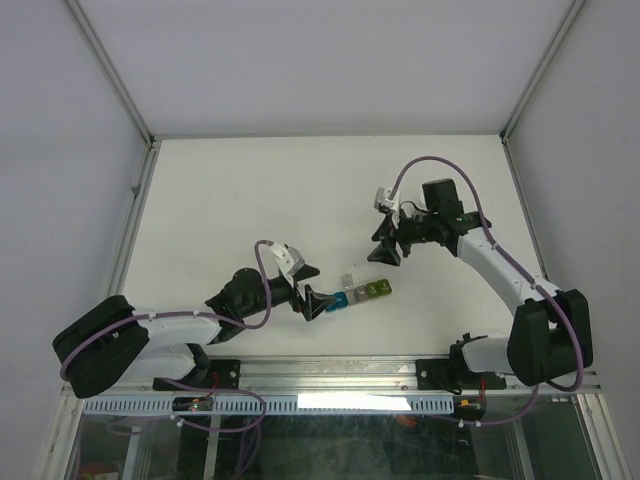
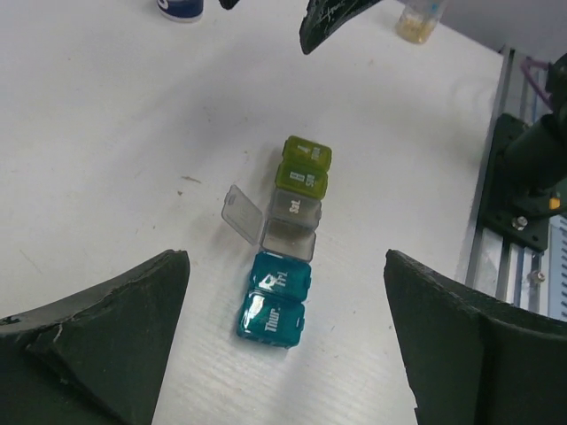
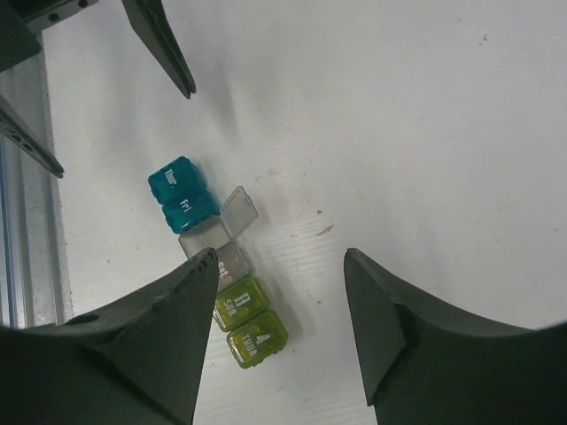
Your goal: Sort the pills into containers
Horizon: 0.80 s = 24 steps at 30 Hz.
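The containers (image 1: 362,292) lie as a short strip of joined cube compartments near the table's front edge. In the left wrist view the containers (image 2: 282,282) run from two teal cubes through grey ones to two yellow-green cubes (image 2: 308,153). One grey compartment (image 2: 289,239) stands open, its clear lid (image 2: 241,212) flipped to the left. No loose pills show. My left gripper (image 1: 318,302) (image 2: 285,257) is open wide just short of the teal end, holding nothing. My right gripper (image 1: 385,252) (image 3: 280,257) hovers open above the strip (image 3: 252,336), empty.
A blue-and-white bottle (image 2: 182,7) and a yellowish vial (image 2: 416,22) stand at the far edge of the left wrist view. The metal rail (image 2: 496,221) (image 3: 27,221) runs along the table's near edge close to the strip.
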{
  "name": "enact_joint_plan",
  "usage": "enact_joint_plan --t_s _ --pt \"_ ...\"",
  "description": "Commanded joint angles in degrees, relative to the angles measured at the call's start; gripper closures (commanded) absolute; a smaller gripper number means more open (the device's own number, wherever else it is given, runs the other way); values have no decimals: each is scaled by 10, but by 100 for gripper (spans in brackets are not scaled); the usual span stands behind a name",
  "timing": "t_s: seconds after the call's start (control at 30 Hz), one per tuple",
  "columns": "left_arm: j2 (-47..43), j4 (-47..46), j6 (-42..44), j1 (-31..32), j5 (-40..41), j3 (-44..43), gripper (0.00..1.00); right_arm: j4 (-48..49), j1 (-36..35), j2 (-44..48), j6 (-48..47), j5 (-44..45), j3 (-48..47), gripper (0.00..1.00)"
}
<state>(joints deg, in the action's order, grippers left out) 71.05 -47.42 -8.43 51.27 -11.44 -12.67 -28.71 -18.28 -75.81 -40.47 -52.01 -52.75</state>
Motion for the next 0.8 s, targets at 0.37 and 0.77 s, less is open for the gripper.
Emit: enact_joint_plan --t_s 0.37,0.77 --pt "-54 -28 -206 -12 -83 -89 6 -76 164 173 59 113 -46 27" --pt "-85 -14 -246 -12 -39 -110 1 -277 468 199 -169 159 -78 22"
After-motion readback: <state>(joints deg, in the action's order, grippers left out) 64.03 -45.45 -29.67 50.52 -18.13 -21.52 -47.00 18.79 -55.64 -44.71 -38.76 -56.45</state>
